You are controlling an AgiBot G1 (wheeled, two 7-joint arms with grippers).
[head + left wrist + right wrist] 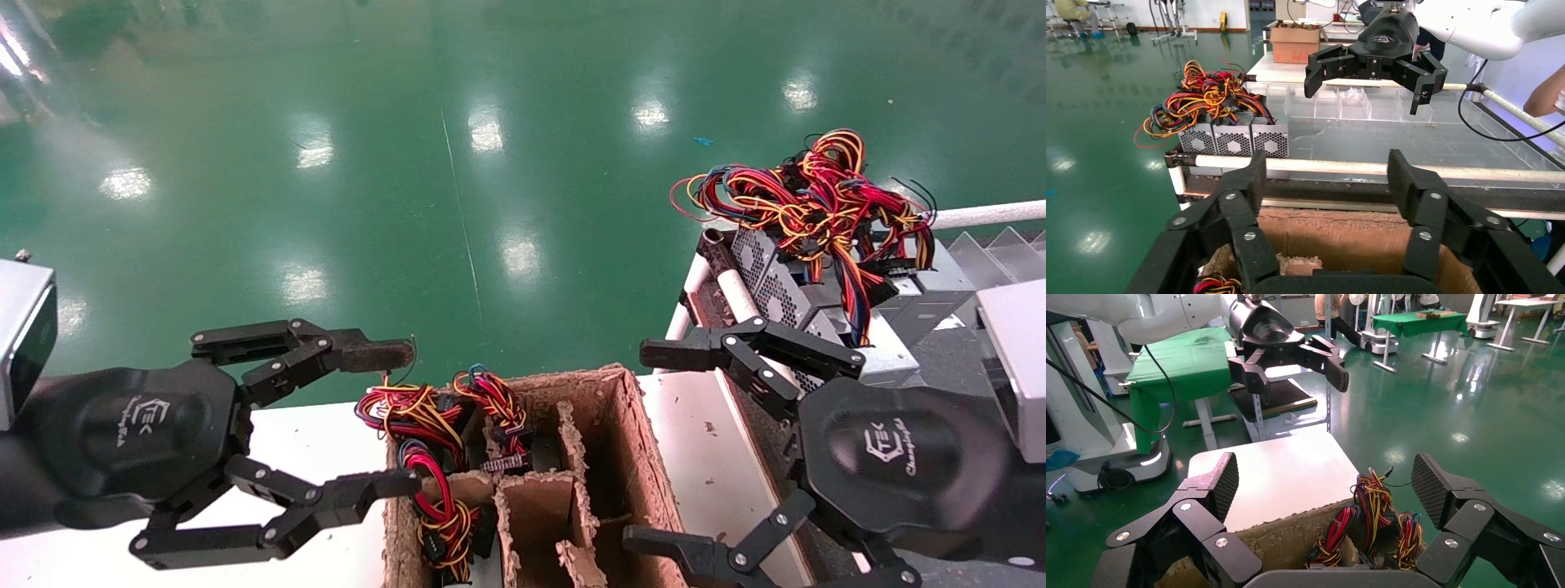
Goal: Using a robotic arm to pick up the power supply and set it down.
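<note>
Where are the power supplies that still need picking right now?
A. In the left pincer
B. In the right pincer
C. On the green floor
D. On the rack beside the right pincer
D: the power supplies sit in a row on the rack, while the right pincer and left pincer are both open and empty.

A divided cardboard box (621,457) sits centre on the tabletop (310,445), wire bundles (425,457) in its left compartments. Right of it, a rack (719,282) carries power supplies (784,286) side by side. The left end effector (388,420) flanks the box on the left, the right end effector (654,445) on the right.
</note>
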